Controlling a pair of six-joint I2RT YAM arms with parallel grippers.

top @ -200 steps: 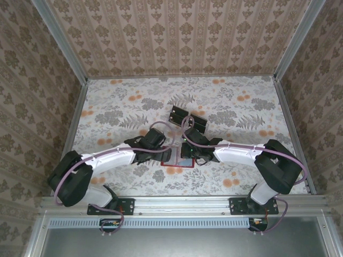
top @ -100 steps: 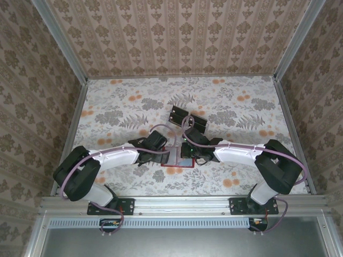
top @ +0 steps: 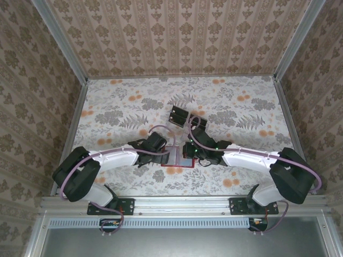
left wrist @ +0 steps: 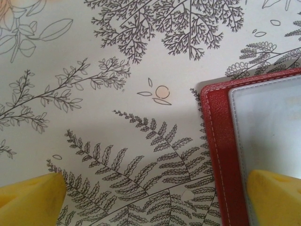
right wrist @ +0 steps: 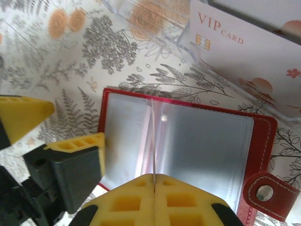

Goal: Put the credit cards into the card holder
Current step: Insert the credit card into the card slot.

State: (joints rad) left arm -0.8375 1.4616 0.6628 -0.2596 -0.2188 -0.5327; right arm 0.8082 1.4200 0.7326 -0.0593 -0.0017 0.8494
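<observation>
Red-edged, spread open on the flowered table [right wrist: 70, 70] between the two grippers: card holder [right wrist: 263, 141]. Clenched on a thin sheet [right wrist: 153, 136] seen edge-on over the middle fold, card or pocket leaf impossible to tell: right gripper [right wrist: 154, 181]. Spread wide, one side over a clear pocket, the other over bare table: left gripper [left wrist: 155, 197]. Just beyond, credit cards [right wrist: 244, 52] in a clear stand [right wrist: 155, 19].

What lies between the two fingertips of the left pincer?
In the left wrist view: bare fern-printed table cover and the red edge of the card holder.
</observation>
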